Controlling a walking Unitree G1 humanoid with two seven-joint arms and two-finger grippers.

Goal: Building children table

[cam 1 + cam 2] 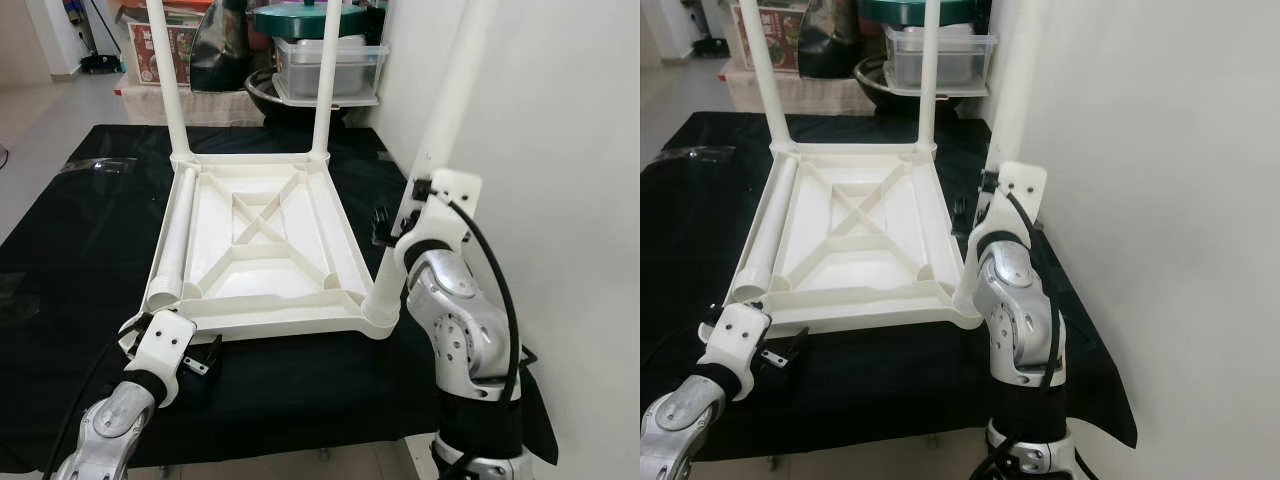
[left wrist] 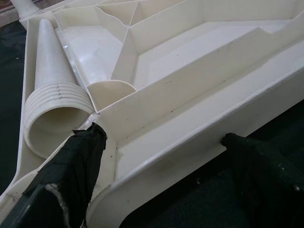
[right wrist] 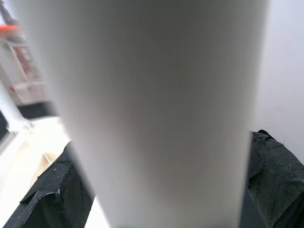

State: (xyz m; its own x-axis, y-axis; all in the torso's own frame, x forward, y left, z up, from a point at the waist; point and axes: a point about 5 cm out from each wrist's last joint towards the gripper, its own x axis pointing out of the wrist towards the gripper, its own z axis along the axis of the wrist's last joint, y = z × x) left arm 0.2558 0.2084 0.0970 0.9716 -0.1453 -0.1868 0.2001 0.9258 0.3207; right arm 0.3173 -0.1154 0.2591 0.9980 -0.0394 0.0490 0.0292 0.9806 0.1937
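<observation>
A white plastic table top (image 1: 290, 322) lies upside down on a black cloth (image 1: 80, 230). Two legs (image 1: 168, 80) (image 1: 328, 80) stand in its far corners. A third leg (image 1: 440, 120) stands in the near right corner socket, and my right gripper (image 1: 395, 228) is open around it a little above the socket; the leg (image 3: 156, 104) sits between the black fingers (image 3: 42, 199). A loose leg (image 1: 172, 245) lies inside the top along its left side. My left gripper (image 2: 161, 161) is open at the near left corner, the rim (image 2: 190, 142) running between its fingers.
A white wall (image 1: 570, 150) stands close on the right, right beside my right arm. Clear storage boxes (image 1: 325, 65) and a dark bowl (image 1: 275, 95) are stacked behind the table. Bare floor (image 1: 50, 110) shows at the far left.
</observation>
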